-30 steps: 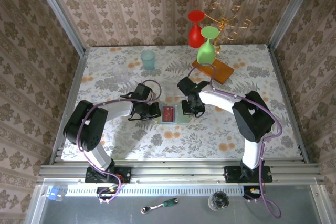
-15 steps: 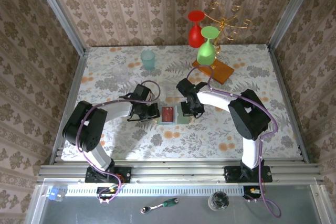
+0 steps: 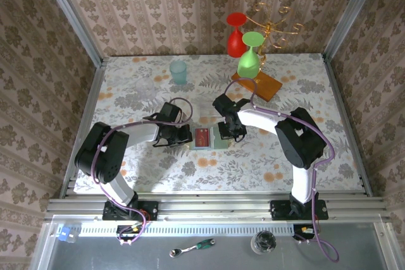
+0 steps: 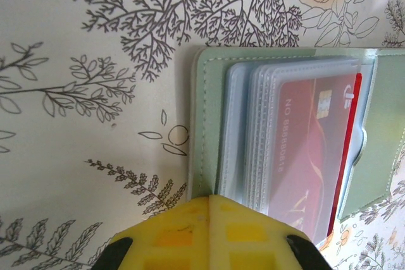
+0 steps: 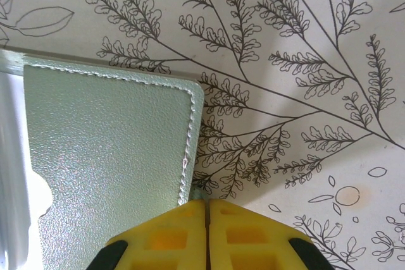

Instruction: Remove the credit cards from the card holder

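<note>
The card holder [image 3: 214, 138] lies open and flat on the flowered table between my two grippers. A red credit card [image 3: 202, 136] sits in its clear sleeves. In the left wrist view the red credit card [image 4: 310, 150] shows behind the clear sleeves [image 4: 253, 137], beside the card holder's green edge [image 4: 205, 118]. My left gripper [image 4: 209, 199] is shut, its tips on that edge. In the right wrist view my right gripper [image 5: 207, 202] is shut, its tips at the stitched edge of the card holder's green flap [image 5: 107, 150]. From above, the left gripper [image 3: 188, 135] and right gripper [image 3: 228, 132] flank the card holder.
A teal cup [image 3: 178, 71] and a clear glass [image 3: 144, 88] stand at the back left. An orange-brown wooden slab [image 3: 255, 85] at the back right carries a gold rack [image 3: 269, 20] with a green glass [image 3: 249, 58] and a red glass [image 3: 236, 36].
The right arm has shifted slightly left, its gripper staying at the card holder's right edge. The left gripper and the card holder have not visibly moved.
</note>
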You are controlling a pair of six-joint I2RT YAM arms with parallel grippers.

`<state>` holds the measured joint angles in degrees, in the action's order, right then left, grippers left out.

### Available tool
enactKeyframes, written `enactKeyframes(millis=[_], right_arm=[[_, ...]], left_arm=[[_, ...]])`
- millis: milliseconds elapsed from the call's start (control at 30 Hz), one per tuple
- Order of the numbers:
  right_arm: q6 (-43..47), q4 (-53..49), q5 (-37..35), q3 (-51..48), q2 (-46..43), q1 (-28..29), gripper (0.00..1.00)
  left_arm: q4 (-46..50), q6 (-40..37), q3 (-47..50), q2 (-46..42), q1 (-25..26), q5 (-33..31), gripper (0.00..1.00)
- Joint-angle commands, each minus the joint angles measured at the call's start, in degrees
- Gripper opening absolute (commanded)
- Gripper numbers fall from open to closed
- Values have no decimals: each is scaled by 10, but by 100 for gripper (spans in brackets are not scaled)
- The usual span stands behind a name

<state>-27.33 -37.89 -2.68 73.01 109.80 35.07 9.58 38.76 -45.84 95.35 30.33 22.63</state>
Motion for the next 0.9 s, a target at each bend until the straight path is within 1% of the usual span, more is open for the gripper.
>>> enactKeyframes(millis=[0,100,200,433,867], right_arm=[[7,-18,-40,-3,-5,-8,7],[7,-24,-50,-7,-8,-9,12],[11,-30,-60,-13,-14,-13,13],[14,-36,-76,-29,-27,-26,23],[16,-39,-86,-49,-39,-36,30]], left_arm=[[67,5,29,12,1,-33,3],[68,6,28,13,1,-34,3],[71,6,25,13,1,-35,3],[75,5,21,13,2,-35,3],[81,4,7,18,6,-33,3]])
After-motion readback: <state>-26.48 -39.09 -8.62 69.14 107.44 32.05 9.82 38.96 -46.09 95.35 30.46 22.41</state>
